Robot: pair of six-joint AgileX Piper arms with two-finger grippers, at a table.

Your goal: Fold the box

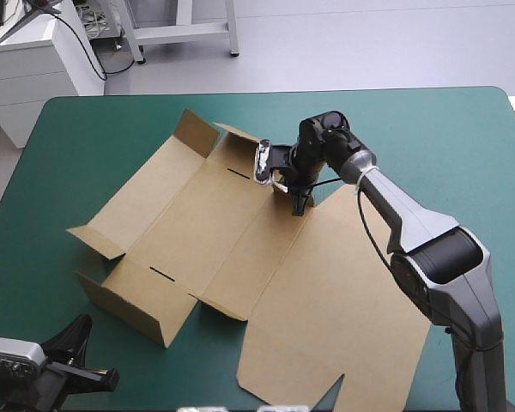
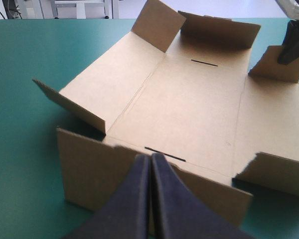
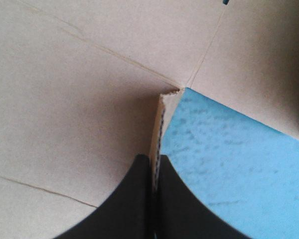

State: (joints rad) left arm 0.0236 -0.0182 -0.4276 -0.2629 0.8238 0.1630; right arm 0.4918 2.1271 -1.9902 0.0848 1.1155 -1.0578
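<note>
Nearest the camera, my left gripper (image 2: 150, 158) has its fingers pressed together, holding nothing, just short of the near wall (image 2: 99, 172) of the box (image 1: 208, 230), which lies mid-table, mostly flat. My right gripper (image 3: 155, 160) pinches a far corner flap (image 2: 271, 68). Step in hand, I judge: raising walls. Next, swing that flap inward along its crease

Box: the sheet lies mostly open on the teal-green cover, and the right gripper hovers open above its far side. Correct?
Not quite. The right gripper is not hovering open: its fingers are shut on a raised flap of the box, the board edge between them, as the right wrist view shows. The rest holds.
</note>
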